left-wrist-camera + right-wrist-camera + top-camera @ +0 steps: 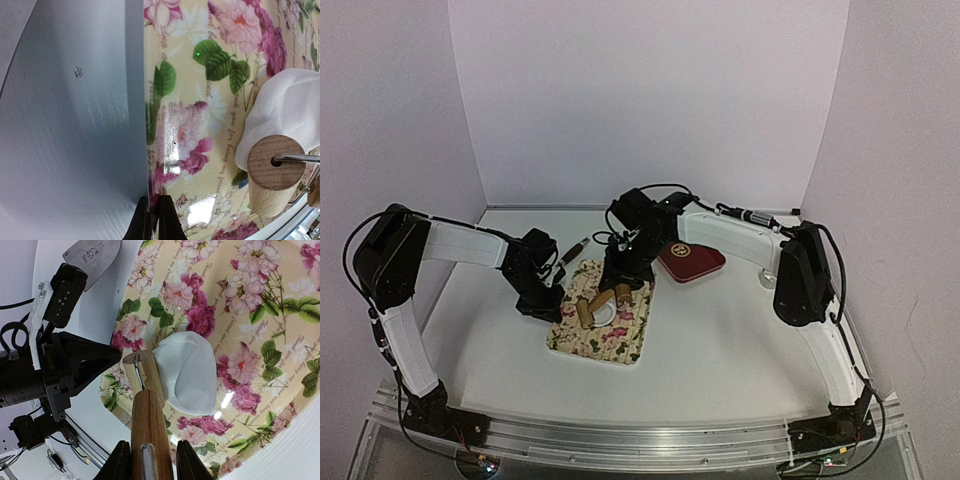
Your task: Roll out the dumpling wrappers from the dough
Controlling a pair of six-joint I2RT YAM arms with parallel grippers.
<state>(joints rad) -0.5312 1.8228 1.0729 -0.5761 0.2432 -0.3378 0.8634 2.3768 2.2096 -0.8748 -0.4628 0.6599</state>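
Two grippers busy: left gripper (152, 219) pressed together at tray (200, 150) edge. Right gripper (152, 462) pinches roller (149, 412) handle, roller drum against dough (192, 372) on tray.

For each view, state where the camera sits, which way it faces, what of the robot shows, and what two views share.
Top external: above and behind the bases, looking down over the table; both arms show.
Left wrist: on the left arm, facing down at the edge of the floral tray; shut left hand at bottom.
Right wrist: on the right arm, looking along the roller to the dough; right hand grips the roller.
Shared: both wrist views show tray, dough, roller.
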